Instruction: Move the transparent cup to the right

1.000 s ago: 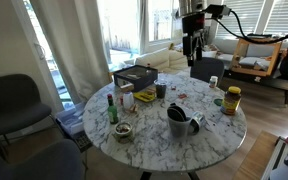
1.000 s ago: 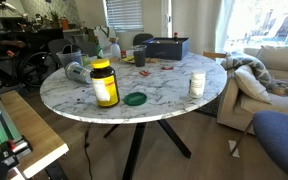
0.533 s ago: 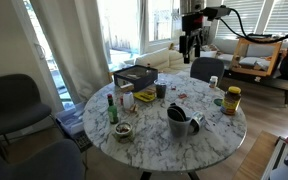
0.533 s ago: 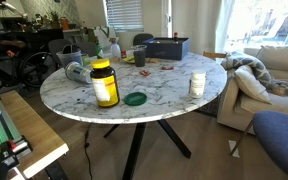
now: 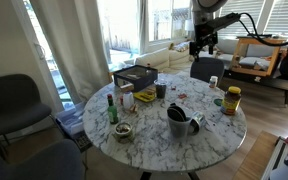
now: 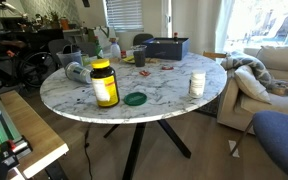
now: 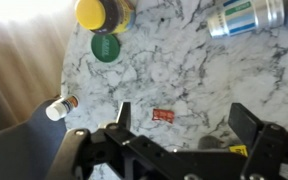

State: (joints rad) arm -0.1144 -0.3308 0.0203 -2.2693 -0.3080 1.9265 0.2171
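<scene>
Nearest the wrist camera: the gripper point(image 7: 184, 120), its fingers point(image 7: 124, 114) spread wide, nothing between them. Well below, bare marble of the desk point(image 7: 184, 70), with a small red scrap point(image 7: 164, 116) under the gap. Off to one side, near the rim, a white bottle point(image 7: 59, 107). Farther out, a green lid point(image 7: 106, 47) just beside a yellow-capped jar point(image 7: 104, 12). At the far corner of that view, a glassy grey cup point(image 7: 249, 15) lying on its side. Most likely the transparent cup of the task, though too blurred to be sure. Same cup in an exterior view point(image 6: 74, 72), near the jar and apart from it, touching the grey pitcher beside it.

Farthest of all, in an exterior view point(image 5: 202, 45): the gripper high up, seemingly past the desk's far rim, above a chair point(image 5: 206, 68).

Changed since a second ago: swung sideways and a little downward, away from the spot over the far rim. Nothing shifted on the desk, cup included.

Meaning for the task, as a judgement: no descent begun, only a repositioning up high. Whole job left: come down over the cup, close on it, then carry it to the right. Worth care with a cup on its side, likely to roll under a nudge.
</scene>
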